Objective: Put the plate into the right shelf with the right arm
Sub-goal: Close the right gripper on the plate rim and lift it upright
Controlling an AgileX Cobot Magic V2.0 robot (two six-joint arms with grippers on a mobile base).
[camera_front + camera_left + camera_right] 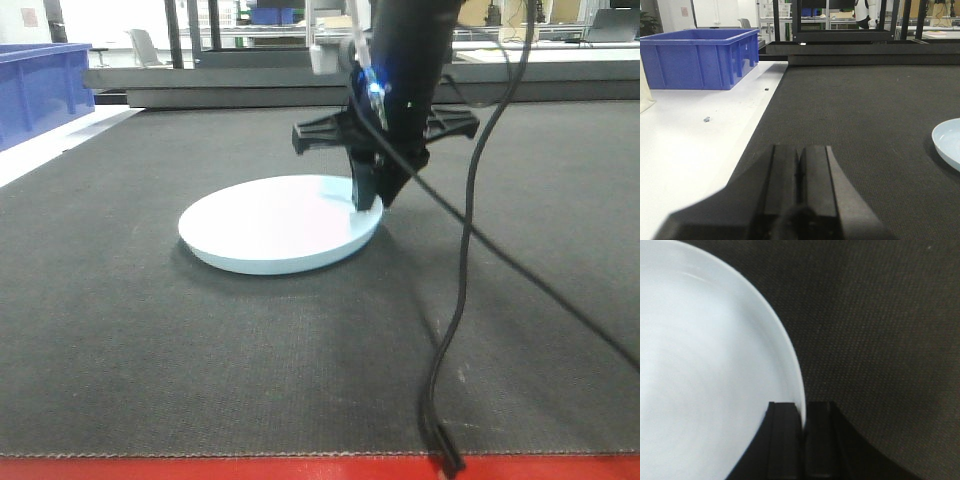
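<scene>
Pinches plate [705, 365] rim w/ right gripper [801, 412], near-closed, for lift-off; left gripper [800, 160] pressed together, empty.

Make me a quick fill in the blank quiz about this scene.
The plate is tilted over the dark mat; its color is ___. The right gripper grips its ___. The left gripper holds ___. The plastic bin is ___.
Missing: white, rim, nothing, blue.
</scene>
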